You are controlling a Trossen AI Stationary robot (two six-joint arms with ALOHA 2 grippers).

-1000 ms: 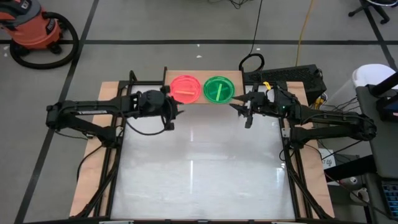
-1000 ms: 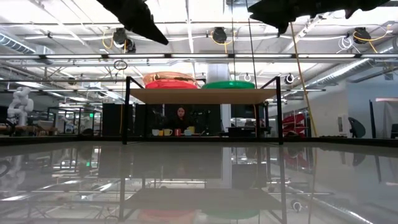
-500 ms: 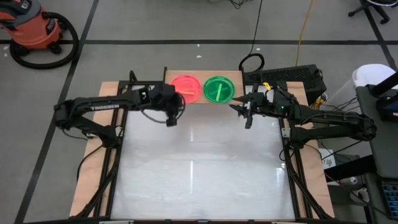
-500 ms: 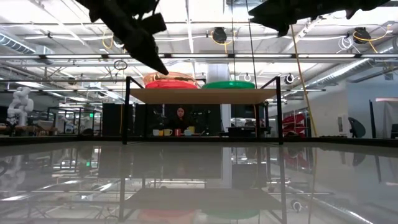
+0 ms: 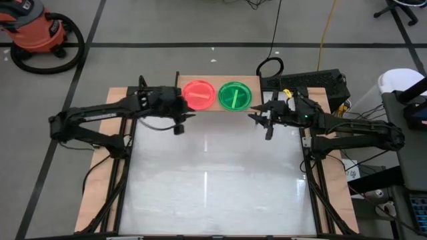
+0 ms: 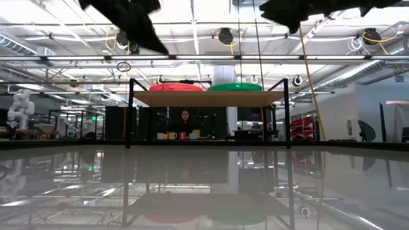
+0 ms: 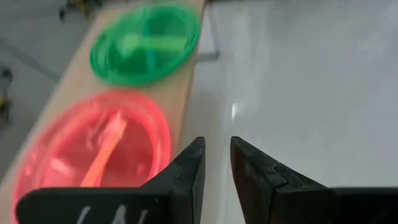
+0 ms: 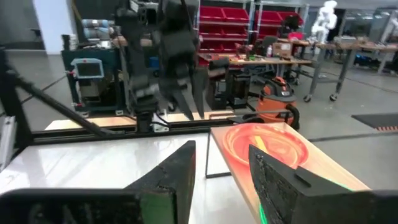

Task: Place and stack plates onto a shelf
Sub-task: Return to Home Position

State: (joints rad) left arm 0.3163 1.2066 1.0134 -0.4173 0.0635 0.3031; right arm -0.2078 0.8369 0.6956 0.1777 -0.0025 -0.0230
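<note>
Red-orange and green plates [image 7: 93, 149] lie on the shelf [image 7: 185, 106] just beside the left gripper [image 7: 216, 146], fingers [image 7: 186, 177] slightly parted.

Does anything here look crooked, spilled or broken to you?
Nothing stands out. The red stack and the green stack of plates sit flat, side by side on the shelf. The left gripper and right gripper hang empty above the table beside it.
</note>
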